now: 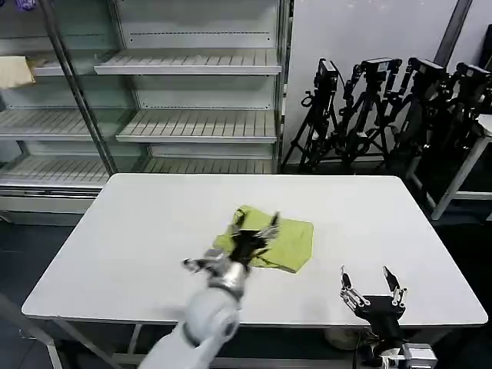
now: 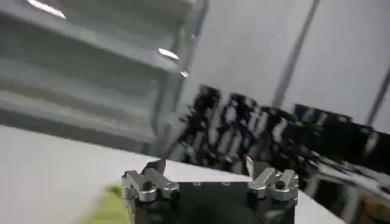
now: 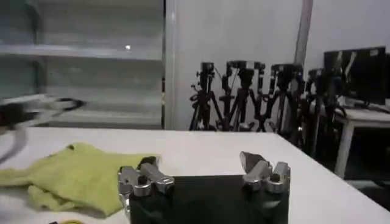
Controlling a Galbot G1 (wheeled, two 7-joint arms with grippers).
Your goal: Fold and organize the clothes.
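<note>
In a room with grey shelves [image 1: 196, 123] and a row of black tripods [image 1: 384, 108] at the back, a white table [image 1: 138, 231] up front. Near the middle of that table, 1 lime T-shirt [image 1: 288, 244], bunched into a rough, lumpy square and not yet neat.

Could go wrong in 2 ways, at a guess. Could pinch just the top layer of the soft cloth and pull the fold open again. Could also drag the whole T-shirt across the smooth table, with nothing there to hold the other side down. Might leave the edges crooked too, with so many bumps and loose corners to catch on.

Over the left part of the T-shirt, the left gripper [image 1: 254, 229], at the end of a grey arm reaching up from the near edge of the table. Fingers spread wide, with nothing between them. Not touching the cloth but well above it. In the left wrist view, a bit of green cloth just beside 1 finger.

Well apart to the right, near the front edge of the table, the right gripper [image 1: 373, 288] — also spread wide and holding nothing. Points toward the back of the room, well above the table. Looks to be waiting, well clear of the T-shirt.
</note>
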